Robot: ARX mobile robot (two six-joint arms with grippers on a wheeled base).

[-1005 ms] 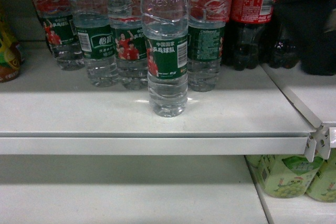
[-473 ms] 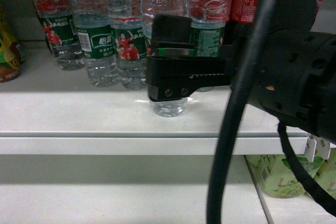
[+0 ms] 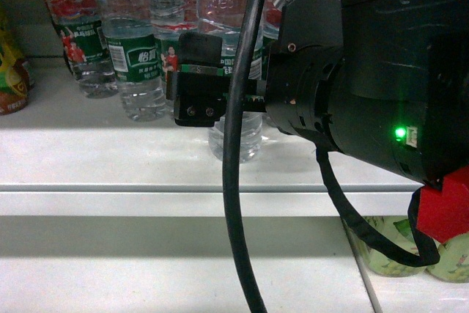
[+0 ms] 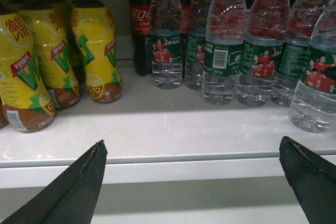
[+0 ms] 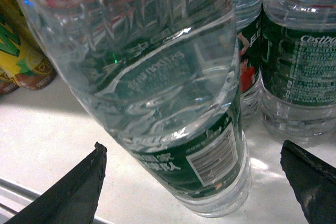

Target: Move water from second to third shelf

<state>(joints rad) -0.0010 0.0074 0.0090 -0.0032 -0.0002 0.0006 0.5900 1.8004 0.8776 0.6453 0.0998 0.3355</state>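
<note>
- The right gripper [image 5: 191,182] is spread wide, its two dark fingertips [image 5: 79,192] at the lower left and lower right corners of the right wrist view, with the water [image 5: 157,93] standing between them and touching neither.
- In the head view that arm's black body fills the right half of the frame, and a thick black cable [image 3: 238,144] drops down the middle in front of the bottle.
- The water [image 3: 236,137] stands upright on the white shelf [image 3: 110,159], forward of its row and nearest the front lip; it is clear, full, with a green label and barcode.
- Behind it, across the upper part of the frame, stand more water bottles [image 3: 135,49] of the same kind.
- The left gripper [image 4: 191,182] hangs open too, fingertips in the lower corners of the left wrist view, reaching up across the shelf's front edge in the picture.
- That view shows yellow drink bottles [image 4: 97,51] at the left, a cola bottle [image 4: 140,24] behind, then the water row toward the right.
- Bare shelf lies in front of the rows, widest in the middle.
- Below, at the lower right of the head view, pale green cartons [image 3: 388,251] sit on the next shelf down.
</note>
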